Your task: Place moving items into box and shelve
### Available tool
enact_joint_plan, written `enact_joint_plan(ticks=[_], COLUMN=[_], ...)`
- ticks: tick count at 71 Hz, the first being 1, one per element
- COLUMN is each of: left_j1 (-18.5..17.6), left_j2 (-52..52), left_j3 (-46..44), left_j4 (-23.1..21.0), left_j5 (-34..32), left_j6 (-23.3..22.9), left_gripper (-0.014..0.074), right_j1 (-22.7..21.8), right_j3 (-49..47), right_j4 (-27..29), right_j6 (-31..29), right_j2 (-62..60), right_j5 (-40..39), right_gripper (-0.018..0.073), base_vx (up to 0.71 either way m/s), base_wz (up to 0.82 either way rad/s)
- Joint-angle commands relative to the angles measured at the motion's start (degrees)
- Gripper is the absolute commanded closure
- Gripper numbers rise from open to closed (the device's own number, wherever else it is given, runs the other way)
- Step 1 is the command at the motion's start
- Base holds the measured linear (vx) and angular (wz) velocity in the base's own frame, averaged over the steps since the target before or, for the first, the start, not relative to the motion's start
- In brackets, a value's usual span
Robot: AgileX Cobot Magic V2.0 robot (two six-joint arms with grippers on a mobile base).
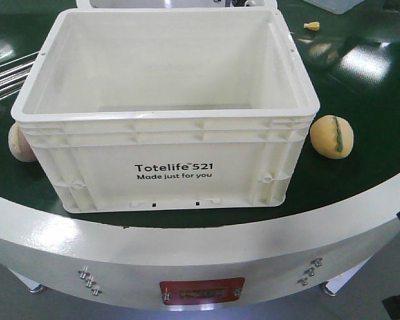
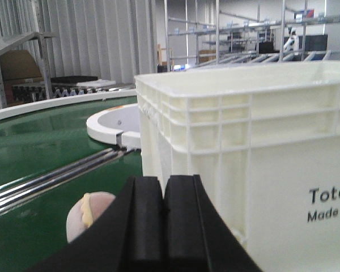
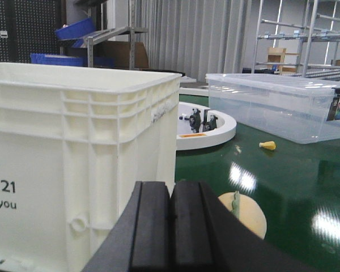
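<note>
The white box (image 1: pixel 170 143) stands upright near the front edge of the green counter (image 1: pixel 367 187), its printed long side facing the curved white rim. Its top is open and the bare white floor shows inside.

Both moving items lie on the counter outside the box. The yellow ball (image 1: pixel 332 137) with the green stripe rests just beside the box's right wall, toward the front-right edge, with a narrow strip of green between them. The pale ball (image 1: pixel 20 143) sits at the box's left wall near the front-left edge, partly hidden behind the corner – whether it touches the plastic I cannot tell.

The left fingers (image 2: pixel 147 221) are pressed flat together with nothing between them, well above the counter by the box's front-left corner, the pale ball just to their left. The right fingers (image 3: pixel 153 226) are likewise clenched on nothing, well above the counter by the front-right corner, the yellow ball just to their right.

Farther back – toward the counter's far edge – a tiny yellow scrap (image 1: pixel 312 26) lies near a clear plastic tub (image 3: pixel 277 105). Metal rails (image 2: pixel 45 178) run across the green surface behind the pale ball, toward a white hub (image 2: pixel 110 122).
</note>
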Motion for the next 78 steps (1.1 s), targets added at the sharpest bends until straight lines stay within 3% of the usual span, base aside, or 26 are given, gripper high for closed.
enact_joint_plan(ticks=[1, 10, 27, 53, 63, 78], left_j1=[-0.4, -0.4, -0.4, -0.4, -0.4, -0.4], left_j2=[-0.9, -0.9, 3.7, 32.1, 43.0, 53.5], left_j3=[0.6, -1.0, -11.7, -31.3, -40.7, -51.1], left_j4=[-0.5, -0.5, -0.4, -0.4, -0.4, -0.4], left_j5=[-8.7, -9.5, 3.6, 3.4, 3.3, 3.4], left_j6=[-2.8, -4.0, 1.2, 1.2, -1.6, -1.7], left_gripper=[0.062, 0.0619, 0.0616, 0.0616, 0.0615, 0.0613], right_j1=[0.0, 0.0, 0.0, 0.0, 0.0, 0.0], right_j3=[0.0, -0.1, -9.2, -35.6, -44.4, -50.0], right_j4=[0.0, 3.2, 5.4, 8.0, 7.8, 7.8], right_j6=[-0.3, -0.2, -4.4, -4.9, -5.1, -6.9], right_j2=[-0.6, -0.6, 5.6, 37.0, 45.6, 53.4], right_j5=[-6.8, -8.5, -6.9, -6.4, -6.4, -6.6], right_gripper=[0.0572, 0.0571, 0.0571, 0.0571, 0.0571, 0.0571], base_vx=[0.0, 0.0, 0.0, 0.0, 0.0, 0.0], base_wz=[0.0, 0.0, 0.0, 0.0, 0.0, 0.0])
